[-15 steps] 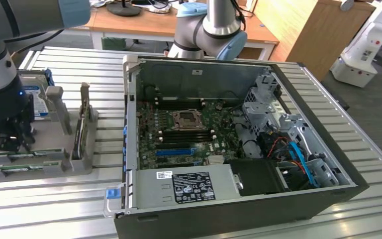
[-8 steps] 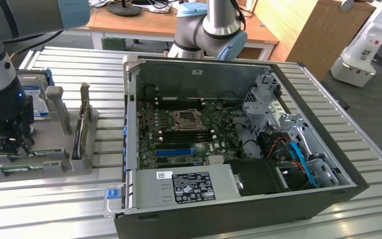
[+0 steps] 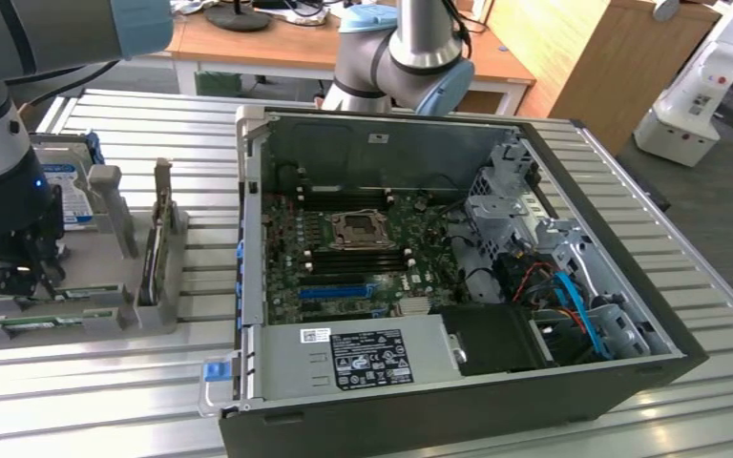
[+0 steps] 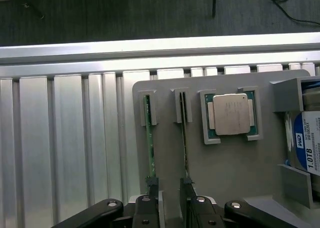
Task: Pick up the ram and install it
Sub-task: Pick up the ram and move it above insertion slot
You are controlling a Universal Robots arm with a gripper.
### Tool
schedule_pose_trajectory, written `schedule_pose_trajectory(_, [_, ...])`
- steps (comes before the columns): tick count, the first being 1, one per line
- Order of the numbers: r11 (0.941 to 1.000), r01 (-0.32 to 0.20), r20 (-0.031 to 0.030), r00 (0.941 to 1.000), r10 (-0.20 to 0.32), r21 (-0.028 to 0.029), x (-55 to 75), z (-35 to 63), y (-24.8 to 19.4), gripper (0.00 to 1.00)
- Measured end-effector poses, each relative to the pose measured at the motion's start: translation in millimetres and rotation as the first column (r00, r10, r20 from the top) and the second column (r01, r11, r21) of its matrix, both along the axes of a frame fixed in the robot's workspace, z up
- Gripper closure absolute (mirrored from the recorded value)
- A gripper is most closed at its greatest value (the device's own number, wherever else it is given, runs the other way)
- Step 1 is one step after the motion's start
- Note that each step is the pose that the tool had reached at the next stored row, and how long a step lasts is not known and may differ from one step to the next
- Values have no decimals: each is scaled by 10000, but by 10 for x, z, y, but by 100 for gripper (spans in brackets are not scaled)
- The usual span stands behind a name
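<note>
Step in hand, as judged: the approach for the pick-up. Nothing is lifted yet and nothing is installed.

The black two-finger gripper [image 4: 170, 210] is hung low over one end of the flat grey plastic holder tray [image 4: 240, 173]. Its fingers are seen apart, w/ bare tray between them, and no part is clamped.

Two ram sticks, long thin green circuit boards, are stood on edge in narrow slots of the holder tray. The inner ram stick [image 4: 184, 138] is just beside the square silver CPU chip [image 4: 231, 114], which is laid in its own pocket of the tray. The outer ram stick [image 4: 147, 138] is one slot further from that chip, near the tray's edge. The silver hard drive w/ blue label [image 4: 306, 143] is kept at the opposite side of the tray, beyond the CPU chip.

Each finger seems to be lined up approx. over the end of one stick, so it cannot be told which stick is aimed at.

The open black computer case [image 3: 469, 425] is placed beside the holder tray, on the exterior view's right of it, w/ the green motherboard [image 3: 341, 258] exposed.

For a good grasp, one stick must be taken between both fingers on its flat faces, so a small sideways correction is probably needed; a thin board on edge can be bent or tilted easily.
</note>
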State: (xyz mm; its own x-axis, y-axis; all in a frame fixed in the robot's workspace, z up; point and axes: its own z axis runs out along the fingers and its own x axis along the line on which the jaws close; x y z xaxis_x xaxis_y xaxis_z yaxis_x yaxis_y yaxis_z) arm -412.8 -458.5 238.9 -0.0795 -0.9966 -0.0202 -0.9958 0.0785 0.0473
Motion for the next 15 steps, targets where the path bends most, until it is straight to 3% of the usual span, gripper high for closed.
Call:
schedule_pose_trajectory(5, [10000,-58,0,10000,58,0,0,-1,-1,69])
schedule_pose_trajectory(9, [9983,-581,1,9983,581,1,1,-1,-1,69])
schedule_pose_trajectory(15, [9982,-601,1,9982,601,0,0,-1,-21,69])
